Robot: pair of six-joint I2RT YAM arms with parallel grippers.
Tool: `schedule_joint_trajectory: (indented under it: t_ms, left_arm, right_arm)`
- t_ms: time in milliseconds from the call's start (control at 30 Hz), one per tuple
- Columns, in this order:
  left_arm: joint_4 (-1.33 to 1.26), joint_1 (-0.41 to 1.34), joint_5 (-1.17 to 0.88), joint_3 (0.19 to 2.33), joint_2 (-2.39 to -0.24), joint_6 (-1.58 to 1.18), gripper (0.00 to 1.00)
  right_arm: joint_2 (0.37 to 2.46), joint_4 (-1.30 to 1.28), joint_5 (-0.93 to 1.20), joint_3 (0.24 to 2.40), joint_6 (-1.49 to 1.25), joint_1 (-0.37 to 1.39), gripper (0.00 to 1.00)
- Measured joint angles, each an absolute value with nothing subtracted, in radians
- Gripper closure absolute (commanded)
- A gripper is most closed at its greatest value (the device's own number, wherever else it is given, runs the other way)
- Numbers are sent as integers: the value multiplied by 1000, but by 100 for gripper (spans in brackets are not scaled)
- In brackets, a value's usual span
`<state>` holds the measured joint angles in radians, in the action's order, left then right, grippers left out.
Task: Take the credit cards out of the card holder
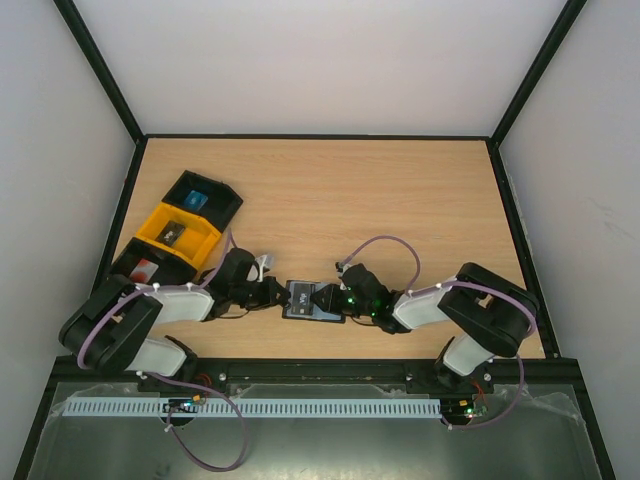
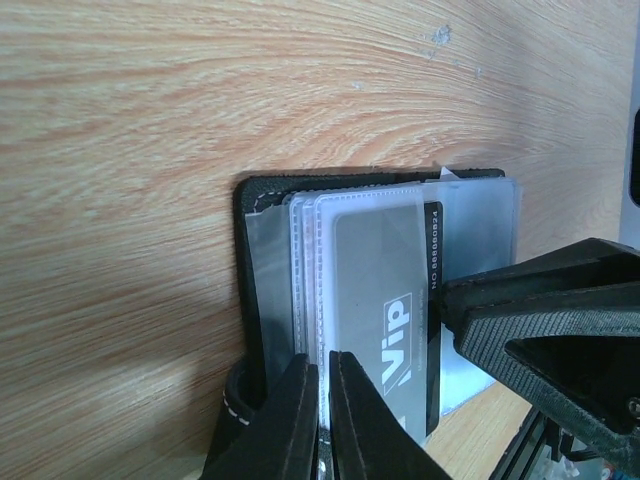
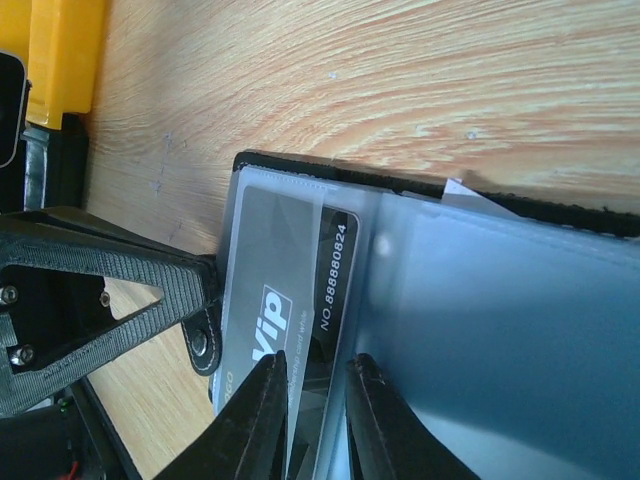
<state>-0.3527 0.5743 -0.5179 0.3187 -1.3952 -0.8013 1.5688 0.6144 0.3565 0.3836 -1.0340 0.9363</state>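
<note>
Card holder (image 1: 305,298) lies open on the table (image 1: 400,200) near the front edge, between both arms. Left gripper (image 2: 322,368) is clamped tight on its edge by the side tab. Right gripper (image 3: 318,368) has jaws slightly apart over the clear sleeve holding a dark grey VIP card (image 2: 385,285); can't tell if it's gripping. Blue card (image 1: 195,200) sits in a black tray (image 1: 228,203) far left, beside a yellow tray (image 1: 205,243)
</note>
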Motion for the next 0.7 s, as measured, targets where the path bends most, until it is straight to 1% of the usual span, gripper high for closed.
schedule_joint_trajectory:
  t_ms: [200,300,467,700]
  left_arm:
    - [-353,585,-507,308,-1393,-815,95]
    - [-356,592,-503,307,-1393,-820,95]
    - [-367,595,-497,305,-1399,-823,95]
    - [-369,596,-487,304,-1399,-822,95]
  right_arm:
    - [1591,641,359,384,-1037,936,84]
    - [1600,652,361,384,-1037,936,86]
    - [1610,663,361,384,-1038,936,98]
    - [1610,670,358,376,-1038,936,98]
